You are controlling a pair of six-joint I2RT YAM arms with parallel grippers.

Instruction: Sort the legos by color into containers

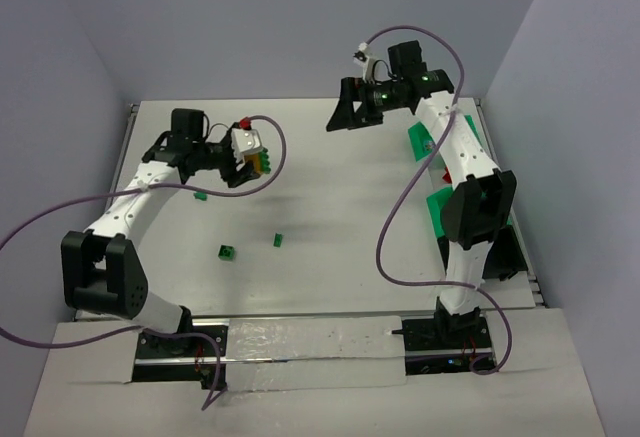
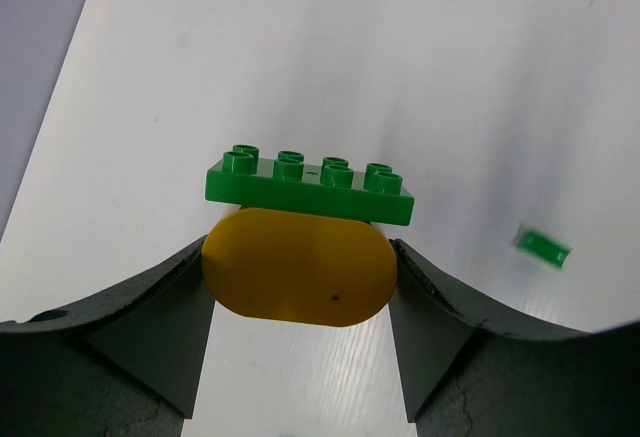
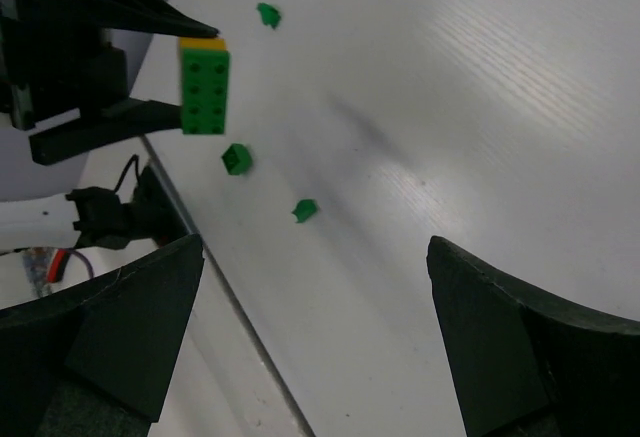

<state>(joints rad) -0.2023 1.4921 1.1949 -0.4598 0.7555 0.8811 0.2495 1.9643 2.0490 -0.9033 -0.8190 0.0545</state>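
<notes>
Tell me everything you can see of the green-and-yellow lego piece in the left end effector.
The green-and-yellow lego piece is two glossy plastic parts stacked together. One is a flat green plate with eight studs in two rows, and the other is a yellow part with rounded ends beneath it. The left end effector is closed on the yellow part, one finger against each rounded end. The green plate lies beyond the fingertips. The piece appears lifted off the white table.

Pale lavender walls [image 1: 250,17], white table [image 1: 330,172], soft even light
</notes>
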